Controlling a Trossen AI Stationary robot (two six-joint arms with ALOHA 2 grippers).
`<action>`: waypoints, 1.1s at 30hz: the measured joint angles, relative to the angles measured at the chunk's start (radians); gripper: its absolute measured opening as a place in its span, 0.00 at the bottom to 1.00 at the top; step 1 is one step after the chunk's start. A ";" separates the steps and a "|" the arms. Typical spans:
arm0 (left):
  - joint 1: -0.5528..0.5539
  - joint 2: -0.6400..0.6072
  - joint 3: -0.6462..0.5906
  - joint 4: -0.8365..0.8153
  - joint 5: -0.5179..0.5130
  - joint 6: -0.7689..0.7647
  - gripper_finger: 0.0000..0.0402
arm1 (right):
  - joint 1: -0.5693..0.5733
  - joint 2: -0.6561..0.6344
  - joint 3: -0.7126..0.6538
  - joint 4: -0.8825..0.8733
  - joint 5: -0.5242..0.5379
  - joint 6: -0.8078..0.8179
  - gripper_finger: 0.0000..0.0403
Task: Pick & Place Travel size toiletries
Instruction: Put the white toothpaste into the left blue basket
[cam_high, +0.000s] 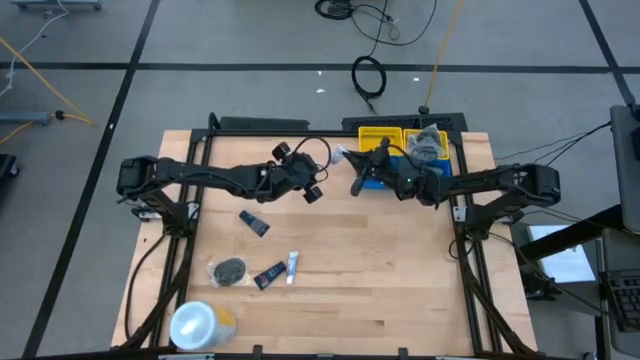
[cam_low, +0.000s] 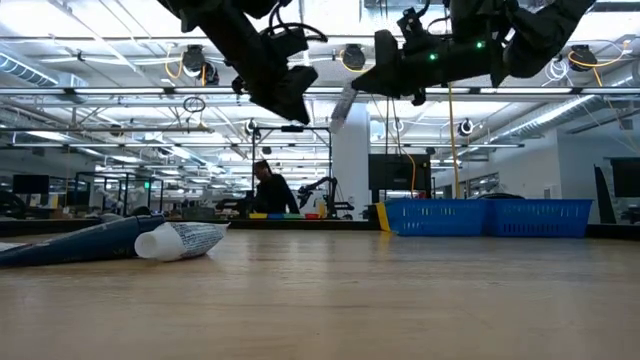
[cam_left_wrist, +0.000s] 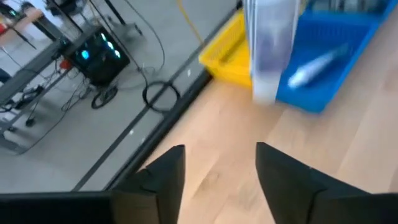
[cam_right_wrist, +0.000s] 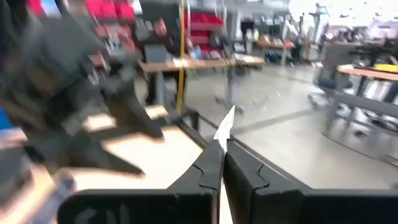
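Now we see the table, its blue bin at the far edge. Our right gripper is clamped on a white tube left of the bin. Our left gripper, jaws apart and empty, hangs beside it.

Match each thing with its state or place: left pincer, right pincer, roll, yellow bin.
Things:
1 left pincer
2 right pincer
3 roll
4 yellow bin

States or places:
A beside the blue bin
B shut on a white tube
C open, empty
D at a corner of the table, on the left arm's side

Pairs: 1-C, 2-B, 3-D, 4-A
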 joint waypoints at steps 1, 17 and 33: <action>0.001 -0.004 -0.001 -0.025 0.002 0.002 0.50 | 0.000 -0.020 0.001 -0.049 0.009 -0.015 0.00; -0.022 -0.018 0.000 -0.356 0.106 -0.105 0.56 | 0.002 -0.270 0.001 -0.779 0.226 -0.055 0.00; -0.044 -0.018 0.000 -0.380 0.495 -0.148 0.56 | 0.002 -0.246 0.001 -0.967 0.400 -0.032 0.00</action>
